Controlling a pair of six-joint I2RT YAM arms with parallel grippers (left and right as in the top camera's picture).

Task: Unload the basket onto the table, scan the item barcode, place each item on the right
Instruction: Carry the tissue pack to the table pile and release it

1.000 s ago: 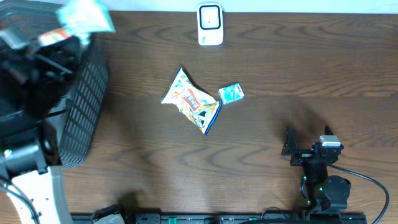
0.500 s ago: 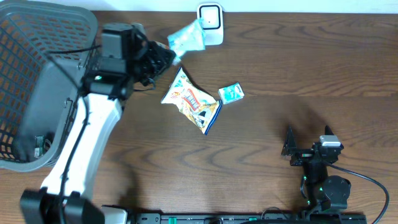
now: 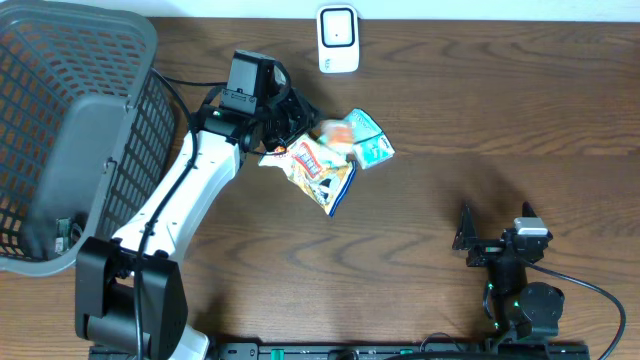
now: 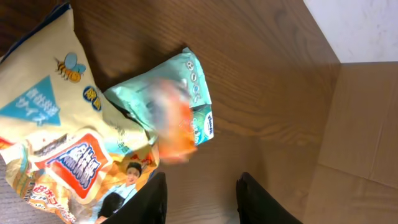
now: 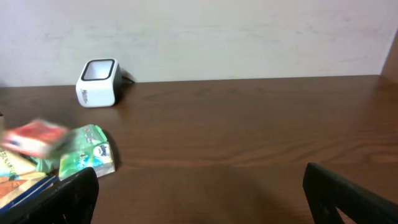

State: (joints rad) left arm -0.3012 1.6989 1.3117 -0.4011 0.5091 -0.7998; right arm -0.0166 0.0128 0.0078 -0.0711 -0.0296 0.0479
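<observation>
1. A grey mesh basket point(image 3: 70, 110) stands at the table's point(image 3: 520, 100) 9 to 10 o'clock edge, tilted with its open mouth turned up toward the overhead camera.
2. The left arm reaches from 7 o'clock toward the centre. The left gripper point(image 3: 292, 128) hangs just at 10 o'clock of the pile of goods. In the wrist view its fingers point(image 4: 154, 198) stand partly apart, with bare wood between them and nothing in their grasp.
3. A yellow snack bag point(image 3: 318, 170) lies crumpled near the table's centre.
4. The white scanner point(image 3: 338, 40) sits at 12 o'clock by the far edge, well apart from the goods.
5. The item, an orange-and-white packet point(image 3: 342, 132), shows as a blur at the snack bag's 1 o'clock corner, free of the fingers. I cannot tell whether it rests on the pile or is above it.
6. A small teal pack point(image 3: 376, 150) lies just beside it at 4 o'clock, touching the snack bag.
7. The right gripper point(image 3: 494, 232) sits at 4 to 5 o'clock, well apart from everything, its fingers spread wide and holding nothing.
</observation>
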